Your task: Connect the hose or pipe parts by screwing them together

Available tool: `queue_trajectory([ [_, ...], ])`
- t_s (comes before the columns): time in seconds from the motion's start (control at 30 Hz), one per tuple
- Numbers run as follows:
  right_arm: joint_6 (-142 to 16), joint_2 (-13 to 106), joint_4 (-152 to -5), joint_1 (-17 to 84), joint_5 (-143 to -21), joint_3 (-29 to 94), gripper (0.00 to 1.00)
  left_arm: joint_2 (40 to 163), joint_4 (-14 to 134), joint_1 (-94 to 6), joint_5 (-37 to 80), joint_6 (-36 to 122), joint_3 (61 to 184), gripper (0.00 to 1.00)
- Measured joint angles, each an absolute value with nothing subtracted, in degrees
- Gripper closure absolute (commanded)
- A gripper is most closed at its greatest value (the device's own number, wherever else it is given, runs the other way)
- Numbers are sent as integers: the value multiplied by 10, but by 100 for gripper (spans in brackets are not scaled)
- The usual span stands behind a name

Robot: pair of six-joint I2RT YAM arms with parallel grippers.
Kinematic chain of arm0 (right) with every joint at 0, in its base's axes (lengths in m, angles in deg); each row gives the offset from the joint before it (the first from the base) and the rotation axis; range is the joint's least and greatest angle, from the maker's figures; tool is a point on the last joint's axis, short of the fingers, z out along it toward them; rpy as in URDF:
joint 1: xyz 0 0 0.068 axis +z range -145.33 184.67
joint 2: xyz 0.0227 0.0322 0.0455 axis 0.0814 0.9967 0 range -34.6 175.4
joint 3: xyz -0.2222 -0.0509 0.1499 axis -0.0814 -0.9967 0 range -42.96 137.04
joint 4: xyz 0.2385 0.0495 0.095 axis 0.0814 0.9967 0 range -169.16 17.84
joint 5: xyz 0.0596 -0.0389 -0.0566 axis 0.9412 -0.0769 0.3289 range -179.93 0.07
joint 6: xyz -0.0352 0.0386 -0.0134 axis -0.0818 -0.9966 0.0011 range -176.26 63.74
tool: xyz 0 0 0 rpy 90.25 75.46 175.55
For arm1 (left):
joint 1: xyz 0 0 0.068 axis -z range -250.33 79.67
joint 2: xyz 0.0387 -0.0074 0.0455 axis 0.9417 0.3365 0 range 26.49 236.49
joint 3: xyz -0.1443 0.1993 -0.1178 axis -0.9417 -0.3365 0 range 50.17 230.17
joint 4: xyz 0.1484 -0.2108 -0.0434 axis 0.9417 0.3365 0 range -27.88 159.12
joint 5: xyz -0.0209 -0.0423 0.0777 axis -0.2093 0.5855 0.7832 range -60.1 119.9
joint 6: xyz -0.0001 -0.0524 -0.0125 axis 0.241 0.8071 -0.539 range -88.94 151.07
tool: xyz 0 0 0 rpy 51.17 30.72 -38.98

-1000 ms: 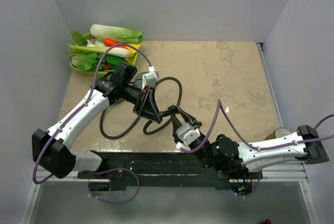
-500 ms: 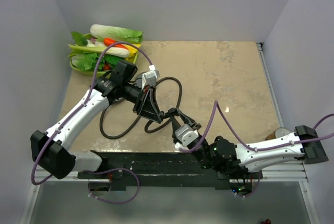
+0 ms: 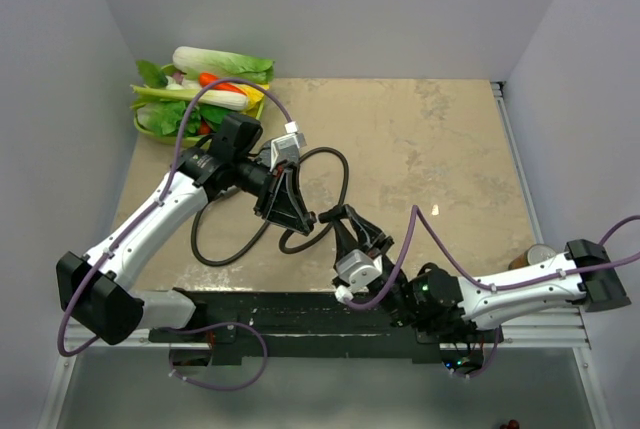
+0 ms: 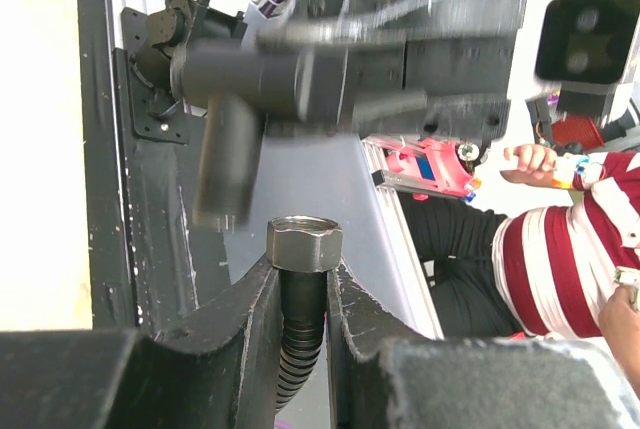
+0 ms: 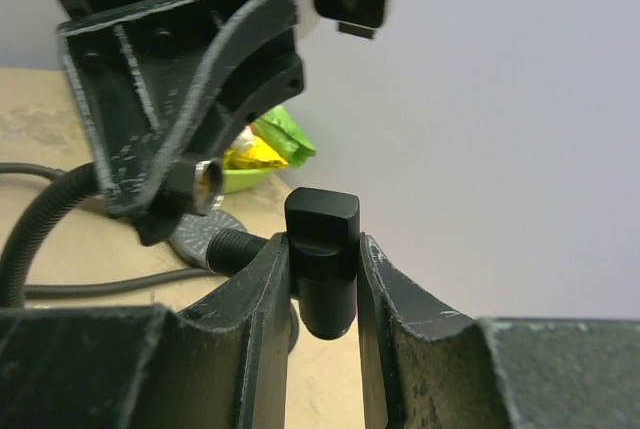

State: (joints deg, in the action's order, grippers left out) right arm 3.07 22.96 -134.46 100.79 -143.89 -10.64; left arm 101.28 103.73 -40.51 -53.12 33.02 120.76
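My left gripper (image 3: 310, 219) is shut on the dark ribbed hose (image 4: 300, 329) just below its hex end nut (image 4: 304, 244), which stands out past the fingertips. The rest of the hose (image 3: 340, 174) lies in loops on the tan table. My right gripper (image 3: 343, 217) is shut on a black elbow-shaped pipe part (image 5: 322, 249), and its threaded stub (image 5: 228, 244) points left. The nut (image 5: 205, 184) hangs just above and left of that stub, apart from it. Behind them a grey round ribbed disc (image 5: 192, 239), like a shower face, lies on the table.
A green bowl of toy vegetables (image 3: 195, 99) stands at the back left corner. A black rail (image 3: 300, 314) runs along the near edge. A small brown object (image 3: 540, 254) sits by the right wall. A person in a striped shirt (image 4: 560, 249) stands beyond the table.
The right wrist has turned a little, and its fingers with the black part have shifted slightly to the right beside the nut. The left arm has hardly moved.
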Motion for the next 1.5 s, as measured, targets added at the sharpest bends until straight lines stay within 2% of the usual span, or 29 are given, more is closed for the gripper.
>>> queue_trajectory([
  [0.33, 83, 202, -1363, 1018, -1443, -103, 100, 1012, 1033, -405, -534, 334, 1208, 100],
  [1.5, 78, 255, -1397, 1026, -1419, -71, 100, 1015, 1024, -405, -540, 335, 1202, 100],
])
